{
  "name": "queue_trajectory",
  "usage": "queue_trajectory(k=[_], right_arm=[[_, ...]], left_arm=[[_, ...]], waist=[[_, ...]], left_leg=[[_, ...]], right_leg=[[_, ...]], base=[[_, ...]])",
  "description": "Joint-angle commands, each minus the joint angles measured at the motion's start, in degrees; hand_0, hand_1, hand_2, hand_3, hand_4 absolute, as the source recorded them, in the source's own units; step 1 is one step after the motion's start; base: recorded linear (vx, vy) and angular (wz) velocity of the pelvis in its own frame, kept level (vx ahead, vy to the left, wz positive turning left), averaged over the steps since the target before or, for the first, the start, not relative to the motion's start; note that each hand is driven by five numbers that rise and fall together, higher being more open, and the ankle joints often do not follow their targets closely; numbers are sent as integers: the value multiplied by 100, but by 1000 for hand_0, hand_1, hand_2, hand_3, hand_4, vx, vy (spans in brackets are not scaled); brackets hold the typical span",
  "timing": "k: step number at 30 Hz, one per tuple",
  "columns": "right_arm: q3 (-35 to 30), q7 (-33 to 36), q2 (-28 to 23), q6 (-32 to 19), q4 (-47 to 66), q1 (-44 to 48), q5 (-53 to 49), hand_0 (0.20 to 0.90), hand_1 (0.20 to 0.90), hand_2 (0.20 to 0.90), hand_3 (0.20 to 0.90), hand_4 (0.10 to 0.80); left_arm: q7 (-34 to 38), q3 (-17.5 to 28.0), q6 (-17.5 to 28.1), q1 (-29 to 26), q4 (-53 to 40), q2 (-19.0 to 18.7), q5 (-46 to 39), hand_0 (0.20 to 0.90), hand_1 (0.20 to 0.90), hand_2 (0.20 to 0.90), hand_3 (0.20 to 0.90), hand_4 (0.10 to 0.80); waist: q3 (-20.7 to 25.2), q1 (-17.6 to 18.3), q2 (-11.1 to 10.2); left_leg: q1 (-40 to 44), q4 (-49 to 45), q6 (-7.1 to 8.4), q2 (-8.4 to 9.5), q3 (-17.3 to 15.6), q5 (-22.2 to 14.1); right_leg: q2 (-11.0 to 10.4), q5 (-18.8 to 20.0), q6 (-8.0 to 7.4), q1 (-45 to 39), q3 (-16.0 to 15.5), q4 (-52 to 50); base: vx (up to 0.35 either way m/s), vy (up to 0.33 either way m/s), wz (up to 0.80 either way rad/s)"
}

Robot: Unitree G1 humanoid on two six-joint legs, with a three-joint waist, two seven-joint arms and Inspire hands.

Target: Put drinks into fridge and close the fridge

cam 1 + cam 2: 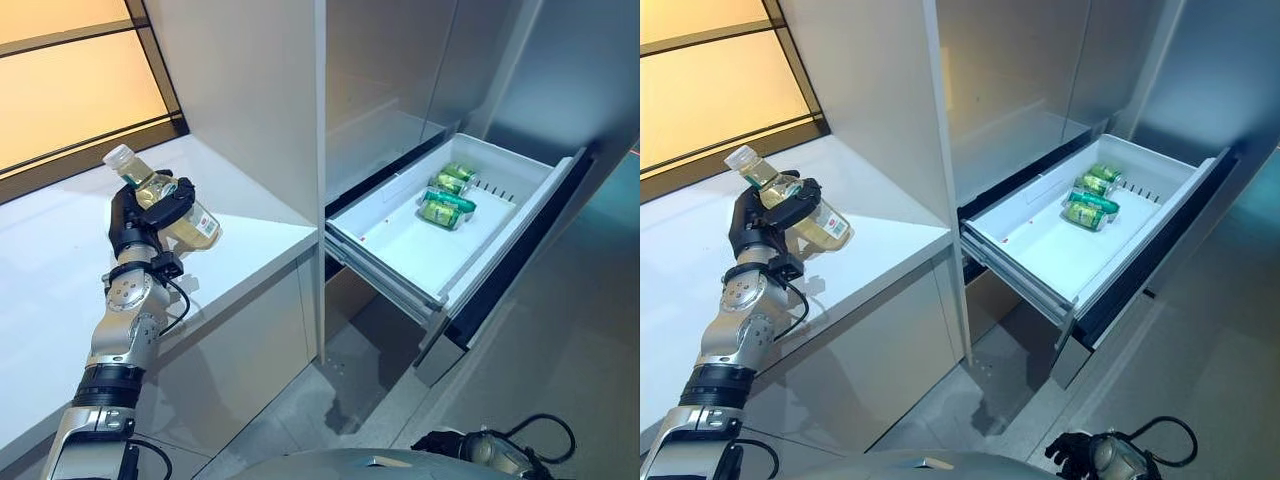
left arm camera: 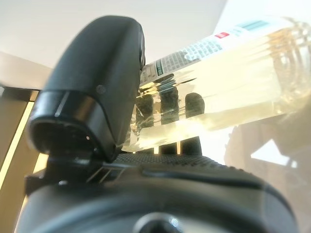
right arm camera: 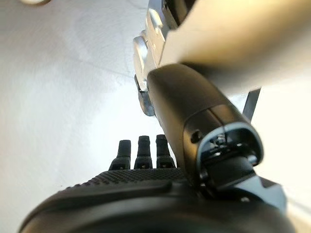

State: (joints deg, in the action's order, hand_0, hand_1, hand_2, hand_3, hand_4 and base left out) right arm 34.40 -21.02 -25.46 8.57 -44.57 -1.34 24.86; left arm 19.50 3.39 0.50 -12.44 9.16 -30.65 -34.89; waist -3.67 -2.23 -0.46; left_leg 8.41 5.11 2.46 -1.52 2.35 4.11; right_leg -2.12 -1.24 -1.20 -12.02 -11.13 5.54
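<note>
The tall grey fridge [image 1: 420, 90] stands with its wide white pull-out drawer [image 1: 400, 250] drawn fully out, its dark front panel [image 1: 520, 250] angled toward the floor. To the fridge's left runs a long white counter ledge [image 1: 60, 290], backed by a warm orange-lit window panel with dark frame bars [image 1: 70, 90]. A white cabinet wall [image 1: 250, 100] rises between the ledge and the fridge.

The robot's left hand [image 1: 140, 215] is raised above the ledge, its dark fingers [image 2: 167, 99] curled round a clear plastic bottle of pale yellow drink with a white cap and a printed label [image 1: 165, 200]. The left wrist view shows the thumb [image 2: 104, 73] pressed on one side of the bottle and the fingertips seen through the liquid on the other side, so the bottle is clamped between them. The bottle is tilted, cap end up and away from the fridge, its base end jutting past the fingers toward the drawer; it is well apart from the drawer.

The robot's right hand [image 1: 1075, 455] shows low at the bottom edge of the eye views, well apart from the drawer and the bottle. In its own wrist view the fingers [image 3: 138, 153] lie straight, side by side, holding nothing.

Inside the drawer, near its far right end, lie three small green drink cans [image 1: 447, 195] on their sides, close together.
</note>
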Motion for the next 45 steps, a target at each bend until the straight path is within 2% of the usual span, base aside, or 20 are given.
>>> queue_trajectory(k=[1,3,14,15,17,18,23,25,31,37,45], right_arm=[[214,-298,302,-356,956,618,-300,900,900,900,900,800],[220,-203,259,-292,1191,714,-357,900,900,900,900,800],[139,-292,66,-616,2055,1097,-526,900,900,900,900,800],[123,-767,40,128,2150,1128,-654,900,900,900,900,800],[59,-280,61,-813,1698,783,-518,900,900,900,900,800],[98,-93,148,-1082,1612,683,-453,900,900,900,900,800],[375,294,267,-1035,2075,665,-569,900,900,900,900,800],[426,553,303,-1226,2404,723,-670,900,900,900,900,800],[290,438,233,-1420,3310,718,-1006,900,900,900,900,800],[71,23,96,-1549,4183,713,-1367,900,900,900,900,800],[-501,-1198,-118,-1482,5419,1085,-2830,900,900,900,900,800]], left_arm=[[-80,-194,937,-1341,-746,-377,57,300,300,300,200,100],[-164,-258,994,-1354,-825,-385,81,300,300,300,200,100],[-458,-392,1057,-1509,-1476,-632,170,300,300,300,200,100],[-483,-399,1056,-1520,-1540,-671,182,300,300,300,200,100],[-709,-273,1273,-1358,-1613,-732,179,300,300,300,200,100],[-711,-236,1186,-1397,-1826,-815,99,300,300,300,200,100],[-620,-301,1045,-1731,-2141,-1094,-223,300,300,300,200,100],[-555,-340,1119,-1843,-2231,-1230,-292,300,300,300,200,100],[-725,-203,1330,-1721,-2500,-1349,-595,300,300,300,200,100],[-946,-72,1401,-1470,-2850,-1312,-746,300,300,300,200,100],[-1816,-31,1496,-1125,-3173,-1026,-1030,300,300,300,200,100]], waist=[[114,-70,-24],[113,-87,-33],[132,-158,-54],[131,-164,-54],[123,-155,-24],[121,-153,-2],[128,-183,53],[130,-214,82],[121,-225,109],[113,-226,77],[95,-270,-2]], left_leg=[[126,-11,-239,404,26,-553],[123,-11,-235,409,36,-549],[71,-11,-228,434,63,-509],[58,-11,-229,436,67,-502],[26,-11,-240,430,66,-509],[25,-11,-258,440,56,-520],[14,-11,-269,453,50,-518],[4,-11,-264,460,59,-506],[-14,-11,-271,468,63,-487],[-21,-11,-267,472,77,-481],[-29,-11,-271,482,104,-448]], right_leg=[[-14,76,-216,142,7,-142],[-17,76,-217,142,5,-147],[-41,114,-243,164,-41,-140],[-46,117,-244,179,-47,-145],[-25,119,-252,211,-15,-154],[-36,114,-261,197,-20,-123],[-63,116,-282,188,-64,-111],[-73,126,-299,187,-78,-109],[-96,149,-325,225,-80,-132],[-100,156,-339,247,-67,-149],[-100,191,-330,260,-81,-164]], base=[[-24,5,12],[-11,2,4],[-16,3,0],[-49,11,1],[-67,22,2],[-52,29,3],[-32,21,2],[-36,14,1],[-35,9,1],[0,0,0],[-4,0,0]])
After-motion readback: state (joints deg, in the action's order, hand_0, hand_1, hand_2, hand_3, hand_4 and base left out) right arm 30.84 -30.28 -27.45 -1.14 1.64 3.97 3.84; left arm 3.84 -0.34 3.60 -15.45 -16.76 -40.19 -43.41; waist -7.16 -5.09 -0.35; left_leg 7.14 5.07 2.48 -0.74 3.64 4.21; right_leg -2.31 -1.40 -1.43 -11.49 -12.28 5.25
